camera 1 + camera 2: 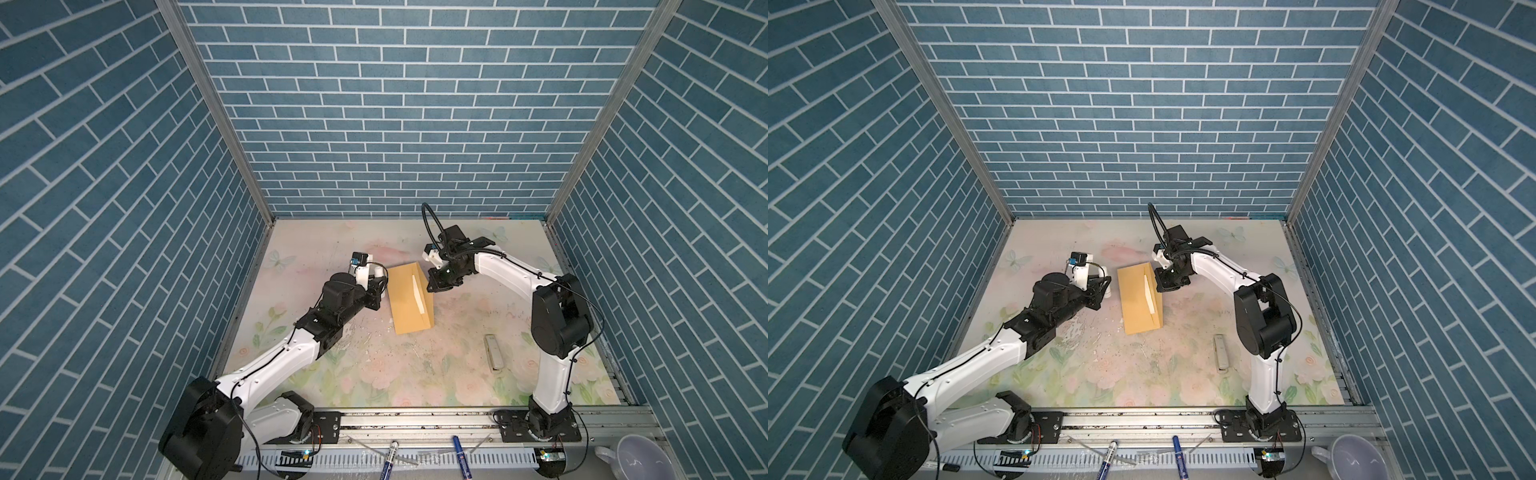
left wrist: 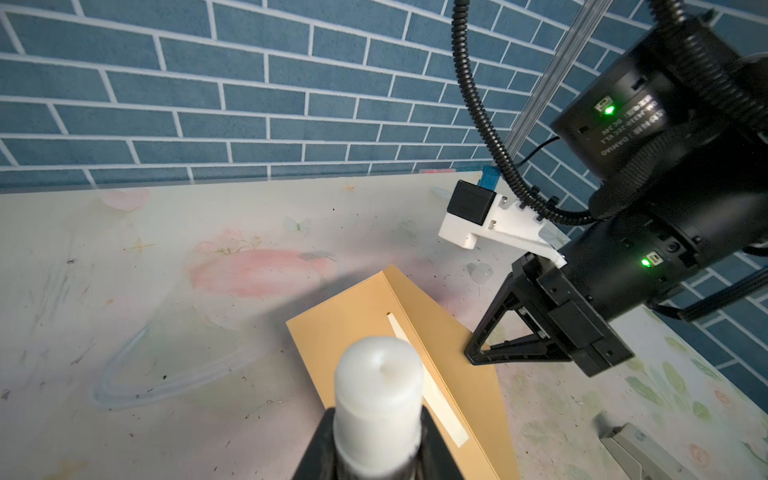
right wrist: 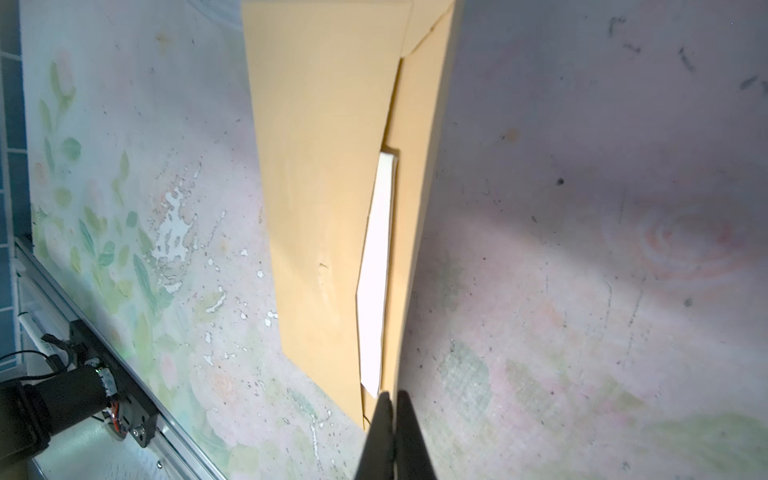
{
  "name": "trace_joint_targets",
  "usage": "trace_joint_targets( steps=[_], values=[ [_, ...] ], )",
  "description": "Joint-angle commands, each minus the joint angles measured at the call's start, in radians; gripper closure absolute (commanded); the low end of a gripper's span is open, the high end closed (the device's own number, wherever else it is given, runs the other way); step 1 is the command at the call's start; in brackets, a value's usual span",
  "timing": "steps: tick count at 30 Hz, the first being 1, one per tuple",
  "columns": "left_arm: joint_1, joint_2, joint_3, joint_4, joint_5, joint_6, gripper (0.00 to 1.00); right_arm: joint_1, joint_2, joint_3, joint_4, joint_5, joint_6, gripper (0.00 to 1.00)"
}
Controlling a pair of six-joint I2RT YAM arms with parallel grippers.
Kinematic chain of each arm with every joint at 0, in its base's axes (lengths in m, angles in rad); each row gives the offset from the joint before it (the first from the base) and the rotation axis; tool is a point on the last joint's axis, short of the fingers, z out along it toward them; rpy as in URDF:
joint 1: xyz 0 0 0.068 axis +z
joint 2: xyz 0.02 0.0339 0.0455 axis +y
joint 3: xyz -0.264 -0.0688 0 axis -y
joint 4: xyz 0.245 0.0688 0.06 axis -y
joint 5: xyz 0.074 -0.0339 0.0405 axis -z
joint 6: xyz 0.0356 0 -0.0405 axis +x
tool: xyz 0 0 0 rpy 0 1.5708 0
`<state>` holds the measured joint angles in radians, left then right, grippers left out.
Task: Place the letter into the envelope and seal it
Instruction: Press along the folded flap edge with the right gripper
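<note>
1. Nearest of all, two pens [image 1: 459, 451] are lying on the front rail, well short of the envelope and playing no part.
2. A grey bar [image 1: 493, 352] is lying on the tabletop [image 1: 374, 374], nearer than the envelope, off toward the right arm and well apart from it.
3. The envelope [image 1: 409, 305] is lying mid-tabletop between the two hands, its length running near to far.
   - The long side by the right hand is lifting off the surface in a ridge, and a pale strip [image 3: 376, 270] is showing in the gap there.
   - I cannot tell whether that strip is the letter's edge or a seal strip. The letter is showing nowhere else, so it is probably sitting inside.
   - The envelope is looking thin, light and springy, so it is likely to slide on this smooth tabletop and bow under any push.
4. The left hand [image 1: 377, 291] is hovering just beside the envelope's left edge, toward its far end. It is gripping a white cylinder [image 2: 376, 395], whose rounded end is pointing over the envelope.
5. The right hand [image 1: 432, 287] is sitting at the envelope's far right corner with its fingers pressed fully together and its tips touching the raised edge.
   - I cannot tell whether paper is pinched between them.
   - That free edge is the place to take hold, shallowly, while something is pinning the envelope's body flat.
</note>
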<state>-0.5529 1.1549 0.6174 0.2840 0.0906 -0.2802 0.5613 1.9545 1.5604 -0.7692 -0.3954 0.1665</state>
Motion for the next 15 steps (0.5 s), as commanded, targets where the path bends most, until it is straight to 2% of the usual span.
trace_joint_targets(
  steps=[1, 4, 7, 10, 12, 15],
  values=[
    [-0.013, 0.026, -0.013, 0.075, 0.004, -0.009, 1.0, -0.006, 0.039, 0.053, -0.073, -0.011, -0.094, 1.0],
    [-0.02, 0.06, -0.02, 0.108, 0.004, -0.017, 1.0, -0.006, 0.067, 0.066, -0.06, -0.023, -0.092, 0.99],
    [-0.03, 0.096, -0.026, 0.137, 0.002, -0.021, 1.0, -0.006, 0.074, 0.076, -0.035, -0.038, -0.077, 0.86],
    [-0.041, 0.128, -0.034, 0.167, -0.004, -0.024, 1.0, -0.01, 0.047, 0.073, -0.002, -0.034, -0.057, 0.67],
    [-0.045, 0.146, -0.04, 0.185, -0.006, -0.027, 1.0, -0.015, 0.003, 0.045, 0.047, -0.031, -0.032, 0.58],
    [-0.048, 0.174, -0.047, 0.207, -0.009, -0.029, 1.0, -0.033, -0.097, -0.056, 0.176, -0.041, 0.035, 0.54]
  ],
)
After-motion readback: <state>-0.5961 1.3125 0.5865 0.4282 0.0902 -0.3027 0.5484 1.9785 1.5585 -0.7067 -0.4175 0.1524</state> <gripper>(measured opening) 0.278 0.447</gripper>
